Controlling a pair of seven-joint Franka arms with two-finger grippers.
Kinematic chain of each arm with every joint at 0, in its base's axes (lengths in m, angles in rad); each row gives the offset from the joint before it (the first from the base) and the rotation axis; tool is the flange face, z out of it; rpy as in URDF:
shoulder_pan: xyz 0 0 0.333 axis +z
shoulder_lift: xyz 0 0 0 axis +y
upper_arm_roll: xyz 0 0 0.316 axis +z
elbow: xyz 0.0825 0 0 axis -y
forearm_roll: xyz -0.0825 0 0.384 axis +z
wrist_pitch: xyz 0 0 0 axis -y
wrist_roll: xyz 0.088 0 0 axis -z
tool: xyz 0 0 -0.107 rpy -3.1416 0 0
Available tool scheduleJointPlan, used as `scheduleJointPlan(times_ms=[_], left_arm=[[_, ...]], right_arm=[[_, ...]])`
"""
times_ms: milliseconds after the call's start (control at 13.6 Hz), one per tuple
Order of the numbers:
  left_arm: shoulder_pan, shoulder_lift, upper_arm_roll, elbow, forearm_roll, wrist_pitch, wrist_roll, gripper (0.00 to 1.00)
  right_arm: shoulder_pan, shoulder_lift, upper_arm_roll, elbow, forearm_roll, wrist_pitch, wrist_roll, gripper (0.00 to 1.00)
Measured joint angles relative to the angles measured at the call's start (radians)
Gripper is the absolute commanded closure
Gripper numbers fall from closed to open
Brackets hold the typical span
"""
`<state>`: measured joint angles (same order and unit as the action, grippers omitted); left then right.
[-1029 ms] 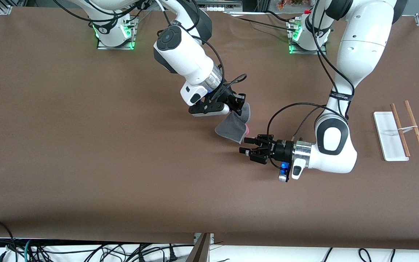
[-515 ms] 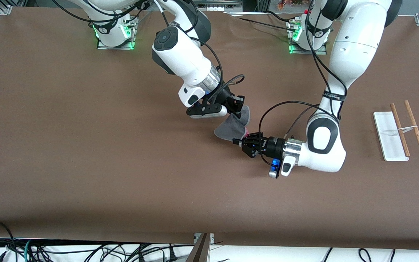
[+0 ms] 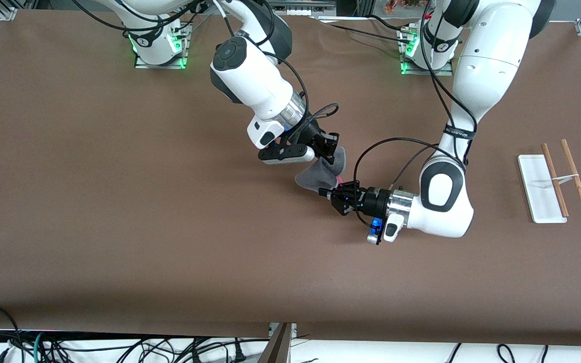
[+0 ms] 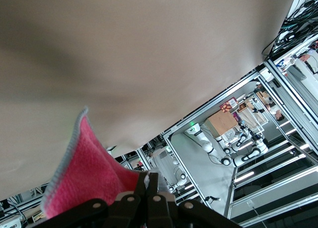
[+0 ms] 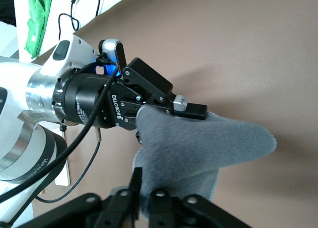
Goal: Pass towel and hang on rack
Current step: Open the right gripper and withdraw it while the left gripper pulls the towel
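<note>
Worktop (image 3: 119,227) brown. Rack (image 3: 542,189) at left arm's end, rods lying beside white base. Towel (image 3: 321,174) over worktop middle: grey face up, pink underside, light edge. Right gripper (image 3: 328,151) and left gripper (image 3: 332,191) both have fingers clamped on towel.

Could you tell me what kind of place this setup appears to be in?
Most likely a robotics lab: two arms are bolted to a brown table, loose cables trail below its near edge, and the left wrist view shows aluminium frames with more robot arms.
</note>
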<state>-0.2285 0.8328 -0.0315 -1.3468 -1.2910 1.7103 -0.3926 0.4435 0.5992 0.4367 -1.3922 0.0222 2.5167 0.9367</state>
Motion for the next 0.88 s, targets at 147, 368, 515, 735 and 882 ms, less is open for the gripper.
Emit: scheduleJointPlan(times_ms=[147,368,515,735,882], left_arm=[[0.007,-0.001,0.001,0.009,0.0,-0.009,-0.004,1.0],[0.031,-0.006,0.011,0.027,0.0,-0.069,-0.005,1.0],[0.054,-0.017,0.019,0.062,0.029,-0.127,-0.01,1.0],[0.104,-0.038,0.02,0.172,0.131,-0.244,-0.078,1.0],[0.143,-0.047,0.022,0.239,0.2,-0.337,-0.103,1.0]], right_arm=[[-0.001,0.0,-0.016,0.0,-0.004,0.0,-0.004,0.0],[-0.022,0.0,-0.034,0.002,-0.006,0.0,-0.015,0.0],[-0.055,0.0,-0.037,0.005,-0.007,-0.02,-0.058,0.0],[-0.124,-0.009,-0.039,0.023,-0.012,-0.203,-0.219,0.0],[-0.2,-0.042,-0.041,0.041,-0.014,-0.39,-0.359,0.0]])
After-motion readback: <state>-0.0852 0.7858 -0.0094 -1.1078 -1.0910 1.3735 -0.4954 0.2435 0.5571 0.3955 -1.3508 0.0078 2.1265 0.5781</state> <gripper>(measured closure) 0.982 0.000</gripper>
